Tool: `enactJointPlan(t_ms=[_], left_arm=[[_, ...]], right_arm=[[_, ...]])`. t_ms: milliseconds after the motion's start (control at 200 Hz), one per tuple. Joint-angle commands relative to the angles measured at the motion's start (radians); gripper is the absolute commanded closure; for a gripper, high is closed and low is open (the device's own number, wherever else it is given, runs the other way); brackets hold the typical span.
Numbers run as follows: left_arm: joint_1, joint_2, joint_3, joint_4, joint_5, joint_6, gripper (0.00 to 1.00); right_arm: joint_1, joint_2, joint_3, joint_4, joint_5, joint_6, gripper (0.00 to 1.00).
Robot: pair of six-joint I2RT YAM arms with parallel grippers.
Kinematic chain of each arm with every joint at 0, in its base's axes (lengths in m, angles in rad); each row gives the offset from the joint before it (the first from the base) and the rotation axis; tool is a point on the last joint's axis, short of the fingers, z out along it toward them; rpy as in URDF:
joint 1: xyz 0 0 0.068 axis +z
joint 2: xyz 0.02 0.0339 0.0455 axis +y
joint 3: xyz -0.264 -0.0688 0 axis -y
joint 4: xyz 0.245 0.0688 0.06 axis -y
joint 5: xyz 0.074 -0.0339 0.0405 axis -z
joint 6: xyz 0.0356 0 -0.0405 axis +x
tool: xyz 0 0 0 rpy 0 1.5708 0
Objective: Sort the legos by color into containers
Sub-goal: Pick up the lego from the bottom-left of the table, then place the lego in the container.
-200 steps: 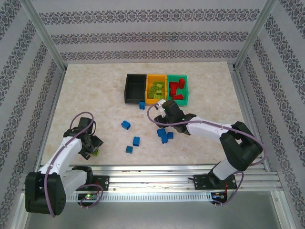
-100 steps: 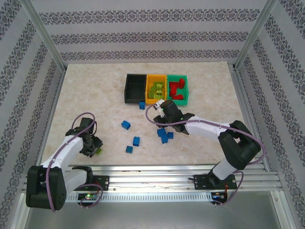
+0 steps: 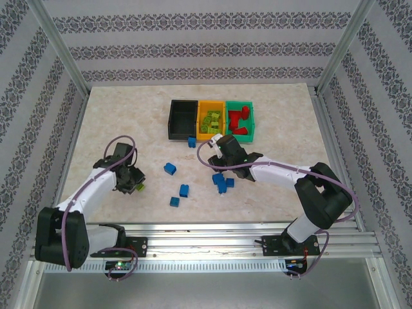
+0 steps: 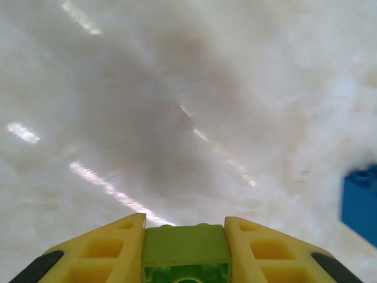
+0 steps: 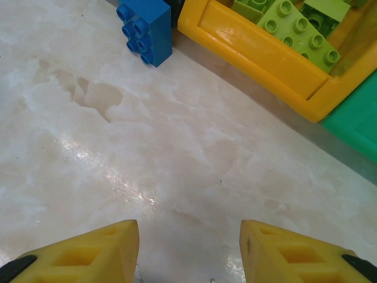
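My left gripper (image 3: pixel 133 183) is shut on a lime green lego (image 4: pixel 187 247), held above the table at the left; its yellow fingers (image 4: pixel 112 250) press both sides of the brick. My right gripper (image 5: pixel 189 247) stands open over bare table just in front of the bins, nothing between its fingers. The black bin (image 3: pixel 182 118), the orange-yellow bin (image 3: pixel 200 128) with lime green legos (image 5: pixel 288 26) and the green bin (image 3: pixel 250 122) with red legos (image 3: pixel 239 120) stand in a row at the back. Several blue legos (image 3: pixel 184 190) lie scattered mid-table; one blue lego (image 5: pixel 145 29) lies beside the orange-yellow bin.
A blue brick (image 4: pixel 360 203) shows at the right edge of the left wrist view. A few blue bricks (image 3: pixel 222 182) lie right under the right arm's forearm. Patterned walls and metal frame posts (image 3: pixel 61 48) enclose the table.
My left arm has lifted and swung away from the near edge toward the table's middle, carrying the lime green lego. The right arm has barely moved.
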Motion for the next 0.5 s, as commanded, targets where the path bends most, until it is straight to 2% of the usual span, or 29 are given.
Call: enactJointPlan(t_ms=[0, 140, 495], left_arm=[[-0.037, 0.076, 0.127, 0.029, -0.027, 0.04, 0.68], [-0.105, 0.241, 0.374, -0.009, -0.062, 0.1, 0.68], [-0.298, 0.759, 1.148, -0.184, -0.122, 0.25, 0.68]], right_arm=[[-0.029, -0.019, 0.003, -0.009, 0.023, 0.04, 0.51], [-0.093, -0.04, -0.019, -0.008, -0.001, 0.101, 0.52], [-0.306, -0.086, -0.113, 0.085, -0.227, 0.251, 0.52]])
